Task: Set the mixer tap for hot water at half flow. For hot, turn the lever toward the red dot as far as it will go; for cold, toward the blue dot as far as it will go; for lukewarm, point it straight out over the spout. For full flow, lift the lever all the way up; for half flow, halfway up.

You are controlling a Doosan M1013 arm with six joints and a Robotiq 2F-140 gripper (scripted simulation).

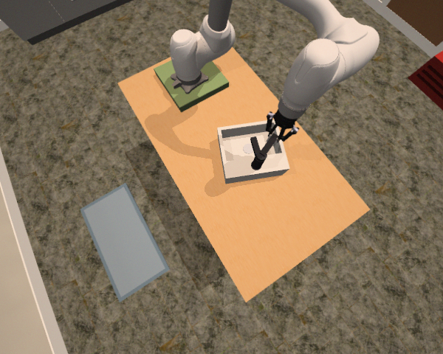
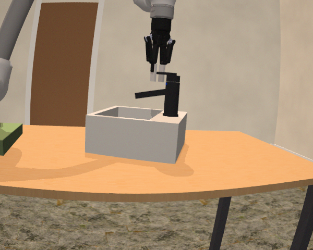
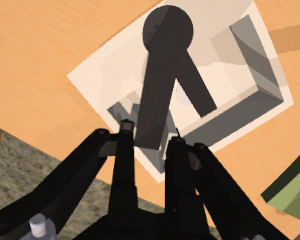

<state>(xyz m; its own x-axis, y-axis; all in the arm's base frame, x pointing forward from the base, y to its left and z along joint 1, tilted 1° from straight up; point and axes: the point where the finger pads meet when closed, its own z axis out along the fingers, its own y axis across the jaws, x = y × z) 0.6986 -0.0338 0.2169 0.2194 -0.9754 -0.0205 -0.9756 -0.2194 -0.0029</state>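
A black mixer tap (image 1: 257, 163) (image 2: 171, 98) (image 3: 168, 28) stands on the middle of one side of a white sink box (image 1: 252, 177) (image 2: 129, 134) (image 3: 97, 82). Its spout (image 1: 253, 145) (image 2: 148, 94) (image 3: 202, 92) reaches out over the basin. The flat lever (image 1: 266, 149) (image 2: 167, 73) (image 3: 153, 94) lies about level on top of the tap, angled away from the spout. A blue dot (image 2: 166, 84) shows on the tap body; no red dot is in sight. My gripper (image 1: 274, 138) (image 2: 157, 76) (image 3: 149, 116) comes down from above and is shut on the lever's free end.
The sink stands on an orange table (image 1: 271, 236) (image 2: 232, 155) (image 3: 57, 14). The arm's green base block (image 1: 210, 82) (image 2: 2, 139) (image 3: 293, 194) sits at the far end. A blue-grey panel (image 1: 122, 240) lies on the floor; a red crate (image 1: 439, 80) stands off to the right.
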